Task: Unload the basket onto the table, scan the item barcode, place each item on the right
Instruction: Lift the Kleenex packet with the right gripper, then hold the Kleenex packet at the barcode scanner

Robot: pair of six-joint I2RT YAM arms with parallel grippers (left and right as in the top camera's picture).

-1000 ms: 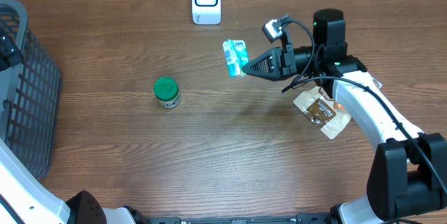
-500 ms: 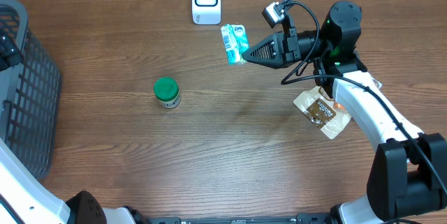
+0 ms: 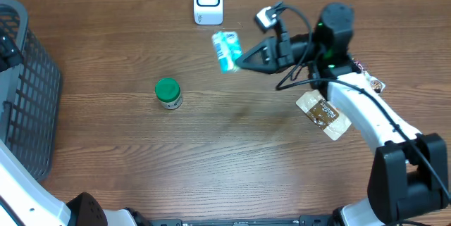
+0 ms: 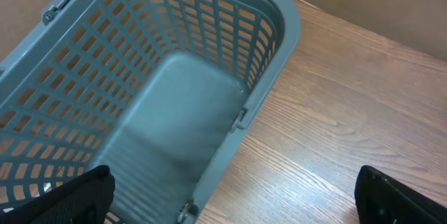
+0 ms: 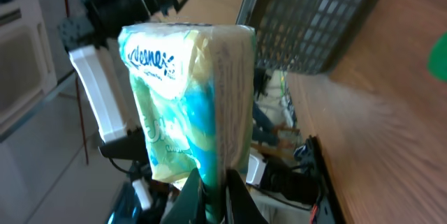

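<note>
right gripper (image 3: 239, 61), pinching the Kleenex pack (image 3: 225, 47), is swinging it closer to the scanner (image 3: 208, 1), so the scan's probably coming up

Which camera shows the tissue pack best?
The right wrist view: the tissue pack is large in the frame, its Kleenex logo readable. Overhead shows it small, pinched in the right gripper near the scanner. The left wrist view shows the basket, not the pack.

The brand name Kleenex, in blue script, runs across the tissue pack (image 5: 185, 98) at its eleven o'clock corner. Print on the brown packet (image 3: 324, 113), at three o'clock overhead, is too small to read.
</note>
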